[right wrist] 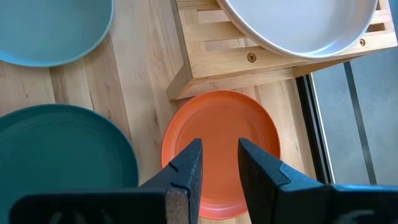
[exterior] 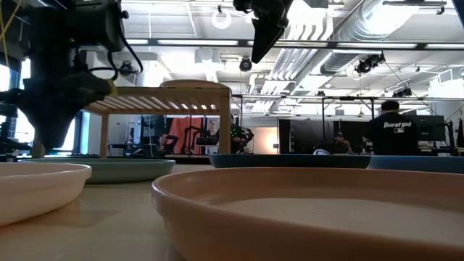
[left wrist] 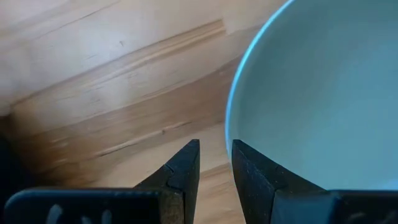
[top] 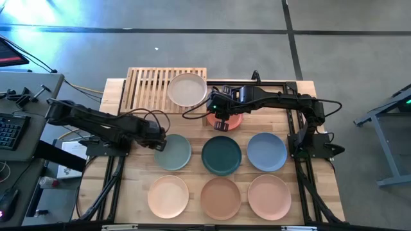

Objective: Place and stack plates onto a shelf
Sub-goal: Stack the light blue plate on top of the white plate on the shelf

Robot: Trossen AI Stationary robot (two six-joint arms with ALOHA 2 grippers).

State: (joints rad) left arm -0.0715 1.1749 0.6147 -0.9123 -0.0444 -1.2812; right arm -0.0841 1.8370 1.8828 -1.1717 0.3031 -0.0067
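The shelf (top: 154, 88) stands at the table's far left, with a beige plate (top: 187, 89) lying flat on its right end. A terracotta plate (right wrist: 221, 134) lies on the table beside the shelf. My right gripper (right wrist: 219, 163) hangs open high above it, with nothing between its fingers. The sage green plate (top: 173, 153) lies flat in the middle row. My left gripper (left wrist: 216, 163) points down, open, over that plate's left rim (left wrist: 231, 118), one finger outside the rim and one inside. In the low view its tips (exterior: 51, 145) stand just above the table.
Dark teal (top: 221, 155) and light blue (top: 266, 151) plates lie right of the sage one. Peach (top: 168, 196), tan (top: 221, 197) and pink (top: 270, 197) plates line the near edge. A black frame (top: 302, 128) runs along the table's right side.
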